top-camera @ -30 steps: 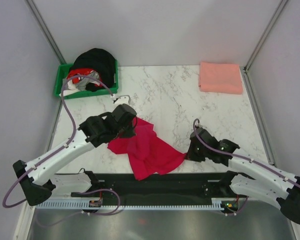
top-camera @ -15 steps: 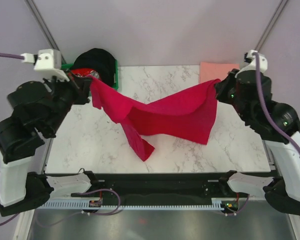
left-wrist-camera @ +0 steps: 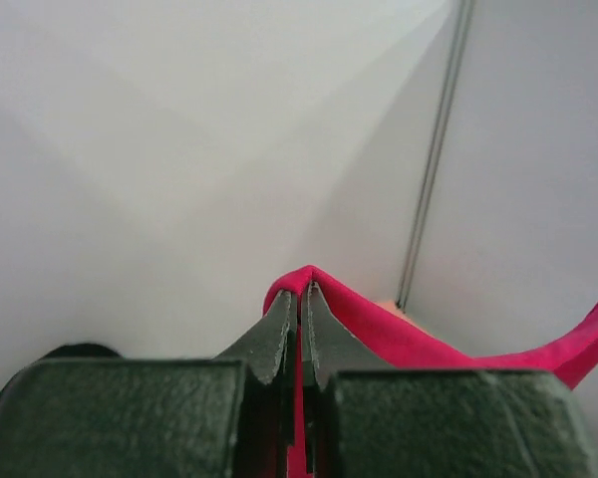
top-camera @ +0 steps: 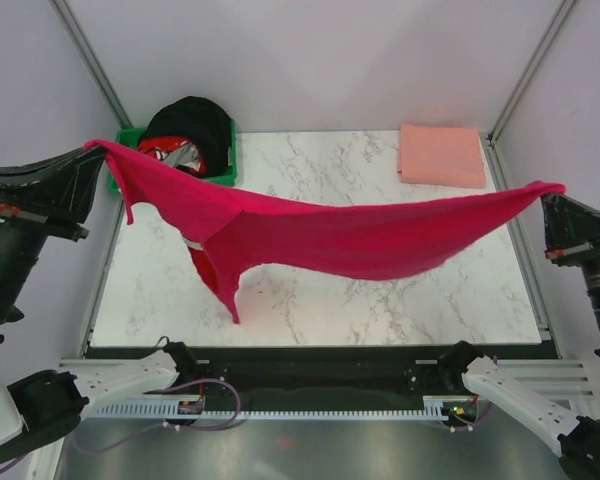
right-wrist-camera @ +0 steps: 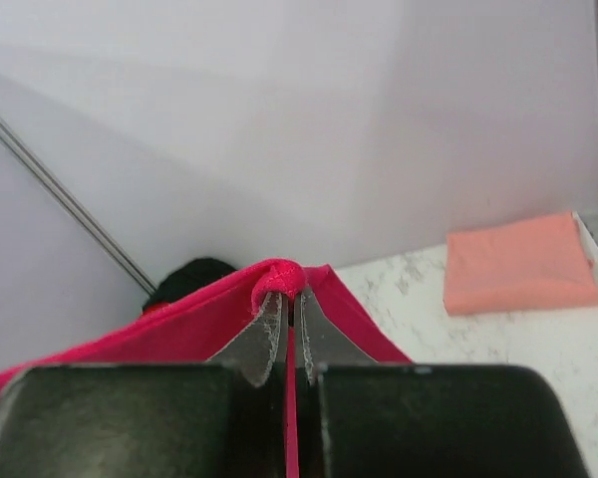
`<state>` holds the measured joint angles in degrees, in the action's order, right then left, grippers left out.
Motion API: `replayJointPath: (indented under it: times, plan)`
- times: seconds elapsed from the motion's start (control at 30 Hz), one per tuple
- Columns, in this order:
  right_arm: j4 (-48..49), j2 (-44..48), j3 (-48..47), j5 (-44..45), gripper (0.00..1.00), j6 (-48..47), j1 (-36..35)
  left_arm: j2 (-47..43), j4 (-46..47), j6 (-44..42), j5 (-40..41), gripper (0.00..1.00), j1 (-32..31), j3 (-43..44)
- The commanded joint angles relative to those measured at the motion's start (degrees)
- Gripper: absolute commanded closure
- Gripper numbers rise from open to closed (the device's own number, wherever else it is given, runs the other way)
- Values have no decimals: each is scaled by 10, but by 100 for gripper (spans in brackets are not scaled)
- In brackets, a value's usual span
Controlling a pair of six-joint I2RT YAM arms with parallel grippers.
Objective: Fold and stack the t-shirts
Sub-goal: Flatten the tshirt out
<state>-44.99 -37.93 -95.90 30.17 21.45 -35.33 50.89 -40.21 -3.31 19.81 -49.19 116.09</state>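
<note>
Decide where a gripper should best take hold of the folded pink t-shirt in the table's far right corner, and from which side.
Probably its near edge, approached from the near-left. The pink t-shirt lies flat as a folded rectangle. Its far edge sits by the back wall and its right edge by the frame rail, leaving those sides cramped. Pinch all layers together.

The red t-shirt [top-camera: 330,235] is strung out mid-air, with the left gripper [top-camera: 97,149] pinching one end and the right gripper [top-camera: 553,191] the other. One flap droops toward the marble table [top-camera: 380,300]. The pink t-shirt [top-camera: 442,155] sits folded far right, the green bin [top-camera: 221,173] far left.
</note>
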Motion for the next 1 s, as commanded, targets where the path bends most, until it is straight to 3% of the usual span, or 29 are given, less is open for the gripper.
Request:
replayJointPath:
  times: [0.0,0.13,0.23,0.33,0.43,0.47,0.5,0.53,0.57,0.6,0.63,0.67,0.77,0.8,0.83,0.9,0.97]
  plan:
    - [93,11,-6,-13,100,-53,2,-2,75,-35,-78,98,2,34]
    - [95,-8,-54,1,100,-78,1,37,85,-4,-60,98,2,71]
    - [25,-85,-120,89,100,-67,1,94,63,16,71,98,1,128]
    - [-77,-210,-175,206,100,-36,2,221,-38,62,258,98,0,247]
    - [-126,-352,-149,319,100,-6,16,318,-96,84,341,98,15,245]
    - [-130,-379,-135,314,100,7,38,365,-122,98,299,97,36,227]
    - [-148,-410,-120,231,100,17,112,398,-158,161,246,96,68,233]
    - [-169,-484,-124,177,100,38,148,435,-205,208,171,90,172,253]
    - [-194,-526,-133,140,100,53,178,486,-250,250,95,84,227,275]
    - [-269,-565,-184,119,87,67,205,583,-348,282,-102,77,280,327]
    - [-299,-599,-210,123,57,105,206,637,-392,326,-186,49,346,364]
    - [-298,-613,-213,126,3,107,200,668,-436,331,-209,32,350,418]
    - [-181,-531,-125,90,2,68,189,644,-404,308,-142,3,304,355]
    - [-148,-514,-88,83,2,63,188,604,-365,307,-151,0,304,226]
    - [-143,-494,-76,77,2,62,189,526,-257,306,-157,0,307,154]
    - [-139,-479,-29,61,2,67,189,457,-188,309,-149,0,311,1]
    - [-128,-449,17,41,2,71,188,397,-154,311,-137,0,311,-61]
